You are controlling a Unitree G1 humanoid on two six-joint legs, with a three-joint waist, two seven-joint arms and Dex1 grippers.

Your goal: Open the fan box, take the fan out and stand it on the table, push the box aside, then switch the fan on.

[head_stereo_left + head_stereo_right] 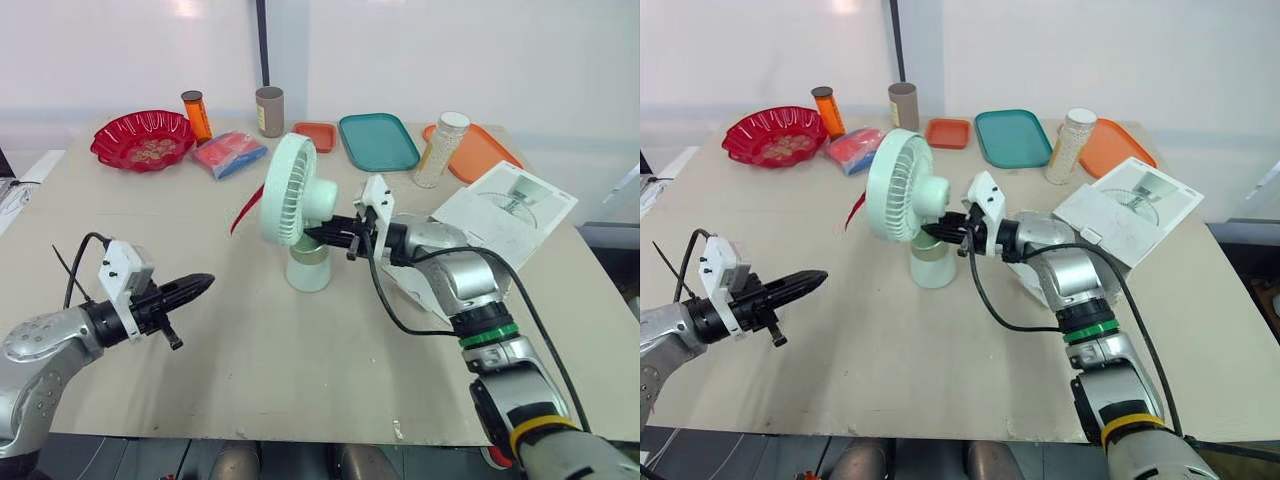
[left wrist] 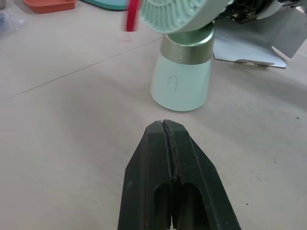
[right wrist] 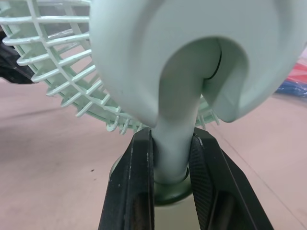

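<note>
One mint-green fan (image 1: 295, 205) stands upright — right gripper (image 1: 312, 236) clamps its neck; left gripper (image 1: 203, 284) closed.

Bare desk (image 1: 300, 370) runs across the whole near half, so the stretch between the left gripper (image 1: 200, 285), its fingers pressed together, and the base of the fan (image 1: 290, 200) lies open. On the fan's right side the right gripper (image 1: 322, 236) clamps the neck, and its arm and cable (image 1: 385, 300) fill that approach. The box (image 1: 505, 210) lies just beyond the arm. The far edge is crowded by a red bowl (image 1: 143, 138), orange bottle (image 1: 197, 115), packet (image 1: 230, 153), brown cup (image 1: 269, 110), small orange tray (image 1: 315, 135), teal tray (image 1: 377, 140), white bottle (image 1: 440, 150) and orange plate (image 1: 482, 150). A red strip (image 1: 245, 208) lies just left of the fan.
</note>
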